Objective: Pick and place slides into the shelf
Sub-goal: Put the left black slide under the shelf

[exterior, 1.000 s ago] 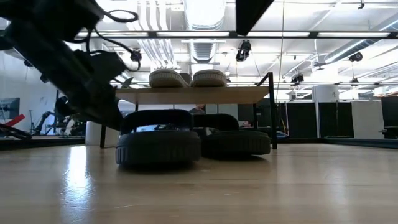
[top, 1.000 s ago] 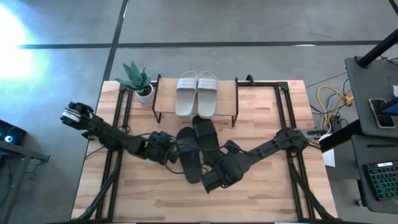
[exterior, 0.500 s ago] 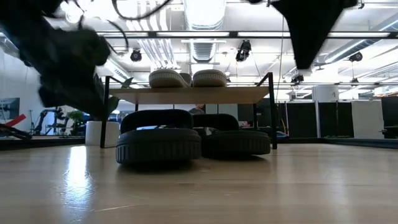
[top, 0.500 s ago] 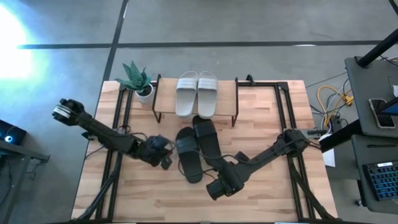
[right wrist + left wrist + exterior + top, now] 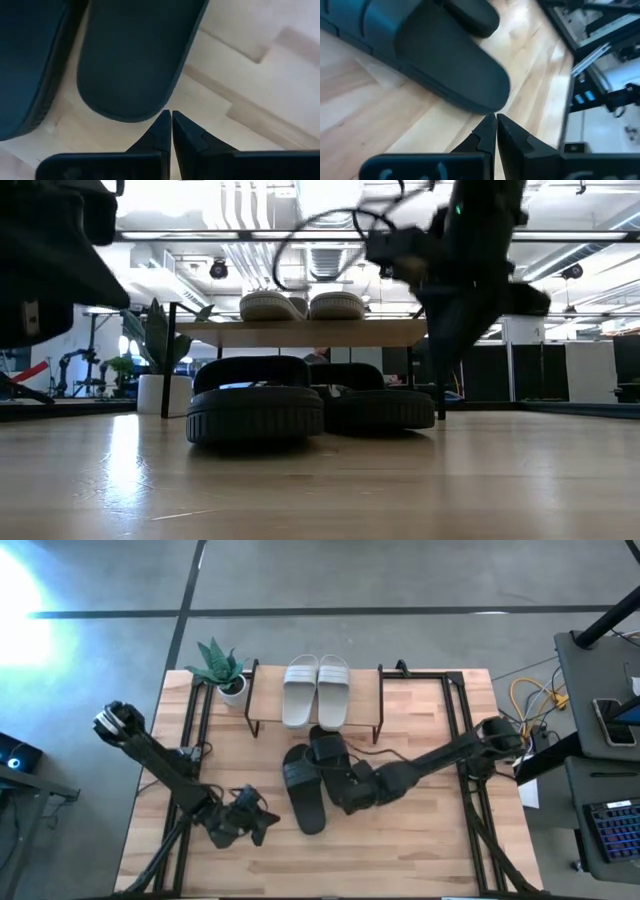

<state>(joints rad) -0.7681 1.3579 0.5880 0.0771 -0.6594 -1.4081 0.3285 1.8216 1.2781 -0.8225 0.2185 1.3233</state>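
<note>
The pale grey-white pair of slides (image 5: 316, 690) lies side by side on the shelf's plank top (image 5: 265, 695), as the low view (image 5: 300, 305) also shows. The two black slides (image 5: 303, 790) (image 5: 328, 755) rest sole-down on the table in front of the shelf. My right gripper (image 5: 345, 795) is shut, its fingertips (image 5: 171, 115) just off the rounded near end of the right black slide (image 5: 140, 55). My left gripper (image 5: 258, 824) is shut, a little left of the left black slide's near end (image 5: 450, 65).
A potted green plant (image 5: 222, 668) stands at the shelf's left end. The shelf's black legs (image 5: 437, 360) stand just behind the black slides. Bare wooden tabletop (image 5: 400, 850) lies toward the near edge.
My left gripper has drawn back from the black slides toward the table's near left. My right gripper first went toward the near edge, then came back toward the far edge to the right black slide's near end. The slides have stayed where they were.
</note>
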